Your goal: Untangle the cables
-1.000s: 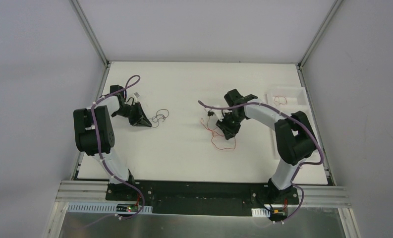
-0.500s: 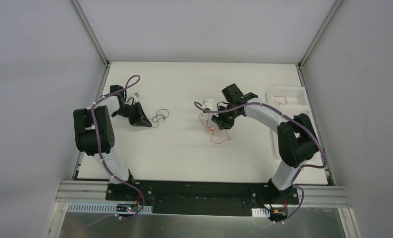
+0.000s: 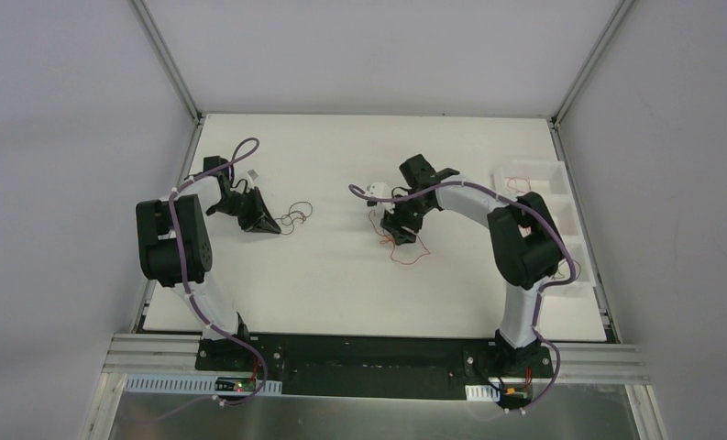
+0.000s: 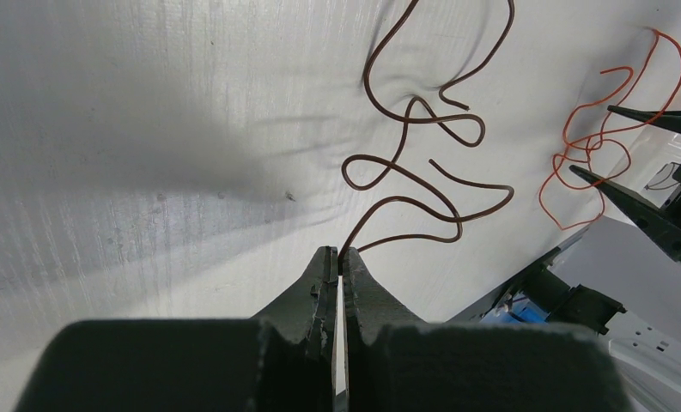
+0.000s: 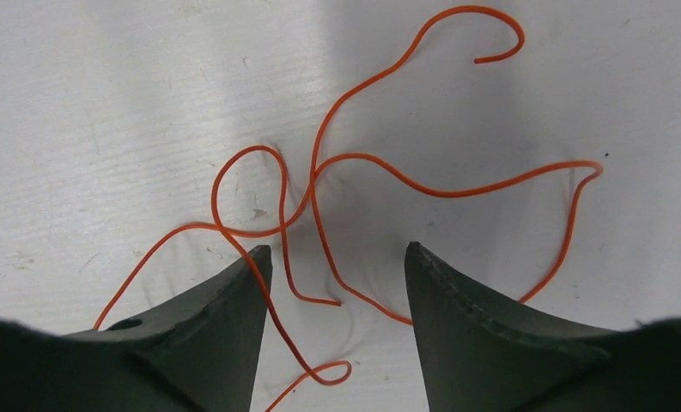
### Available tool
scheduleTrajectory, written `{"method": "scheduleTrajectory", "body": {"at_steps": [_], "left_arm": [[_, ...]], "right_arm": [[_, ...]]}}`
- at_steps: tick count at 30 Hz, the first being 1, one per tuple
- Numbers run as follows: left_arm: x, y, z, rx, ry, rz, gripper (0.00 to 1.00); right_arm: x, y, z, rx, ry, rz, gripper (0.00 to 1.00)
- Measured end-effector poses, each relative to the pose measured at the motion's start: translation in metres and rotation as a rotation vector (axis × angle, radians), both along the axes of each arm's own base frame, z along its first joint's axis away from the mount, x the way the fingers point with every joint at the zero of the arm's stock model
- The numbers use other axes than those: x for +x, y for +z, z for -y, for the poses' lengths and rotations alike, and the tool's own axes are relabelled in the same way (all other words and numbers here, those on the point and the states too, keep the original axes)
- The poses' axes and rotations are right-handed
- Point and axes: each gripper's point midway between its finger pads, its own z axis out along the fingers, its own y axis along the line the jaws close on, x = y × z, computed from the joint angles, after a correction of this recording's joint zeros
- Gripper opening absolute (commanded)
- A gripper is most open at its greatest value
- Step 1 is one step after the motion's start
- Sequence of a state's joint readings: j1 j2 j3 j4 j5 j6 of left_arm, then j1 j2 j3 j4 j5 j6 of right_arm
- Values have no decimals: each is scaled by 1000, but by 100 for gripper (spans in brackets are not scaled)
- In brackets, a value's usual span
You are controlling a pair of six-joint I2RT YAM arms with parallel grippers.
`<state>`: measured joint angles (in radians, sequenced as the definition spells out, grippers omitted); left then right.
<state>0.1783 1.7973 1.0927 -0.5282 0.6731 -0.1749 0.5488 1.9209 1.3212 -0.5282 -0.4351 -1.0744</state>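
Orange cables (image 5: 440, 193) lay tangled well left of the tray (image 3: 534, 164), beneath the right gripper (image 5: 337, 249). Its jaws gaped wide, gripping nothing, and one finger hid part of a strand. Farther left, the left gripper (image 4: 337, 256) pinched a bend in the dark cable (image 4: 414, 103). The right arm hid much of the tray.

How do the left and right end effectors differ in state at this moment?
The left end effector is shut, while the right end effector is open. The left one pinches a bend in the brown cable at its very tips; the right one only straddles the orange cables and clamps nothing. Both are low over the table, each at its own cables.
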Motion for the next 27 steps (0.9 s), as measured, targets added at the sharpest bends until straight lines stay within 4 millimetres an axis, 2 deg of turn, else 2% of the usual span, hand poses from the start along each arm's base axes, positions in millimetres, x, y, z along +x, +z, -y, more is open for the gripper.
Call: {"method": "scheduleTrajectory", "body": {"at_steps": [2,6,12,15,18,21,24,27], "left_arm": [[0,-1,0,0,0,-2,0],[0,-3,0,-3,4,-13,0],[1,-3,1,-8,9,-17,0],[1,-3,2,-9,5,-16,0],[1,-2,6,-7,-11,-12,0],[1,-1,17,-5,-49,-2,0],[1,0,29,-3,-90,10,0],[2,0,37,-1,-117,27,0]], "right_arm": [[0,-6,-2,-9,7,1,46],[5,-8,-9,-15,38,45,2],[-1,-7,-7,-47,47,42,0],[-13,5,2,-59,4,-2,0],[-20,41,10,-19,-87,-39,0],[-13,98,21,77,-221,-42,0],[-7,152,45,172,-359,-10,0],[-17,185,74,222,-484,-16,0]]}}
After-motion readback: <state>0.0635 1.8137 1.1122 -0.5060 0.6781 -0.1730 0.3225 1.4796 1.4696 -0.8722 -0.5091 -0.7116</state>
